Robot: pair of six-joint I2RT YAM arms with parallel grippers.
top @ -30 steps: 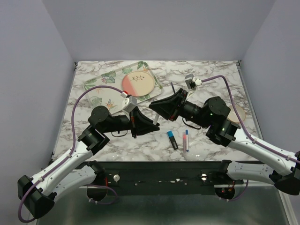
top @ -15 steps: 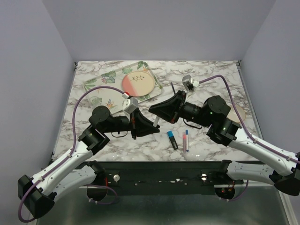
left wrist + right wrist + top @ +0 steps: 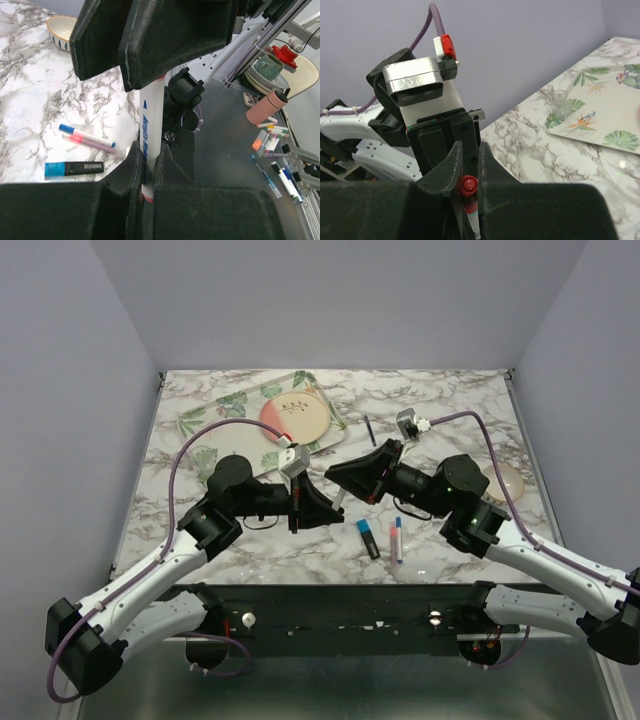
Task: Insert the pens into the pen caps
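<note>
Left gripper (image 3: 334,504) and right gripper (image 3: 336,478) jaws both clamp the white red-tipped plastic pen (image 3: 151,125). A chunky dark blue-capped marker (image 3: 368,537) and a pink-and-white pen (image 3: 397,538) lie nearer, right.

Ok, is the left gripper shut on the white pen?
Shut. In the left wrist view the left gripper has both fingers pressed against the white pen, no gap either side.

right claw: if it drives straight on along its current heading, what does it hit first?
The left claw, almost head-on. The white pen it grips sits with its red end between the fingers of the right claw, so there is hardly any free travel. The exact gap is unclear.
</note>
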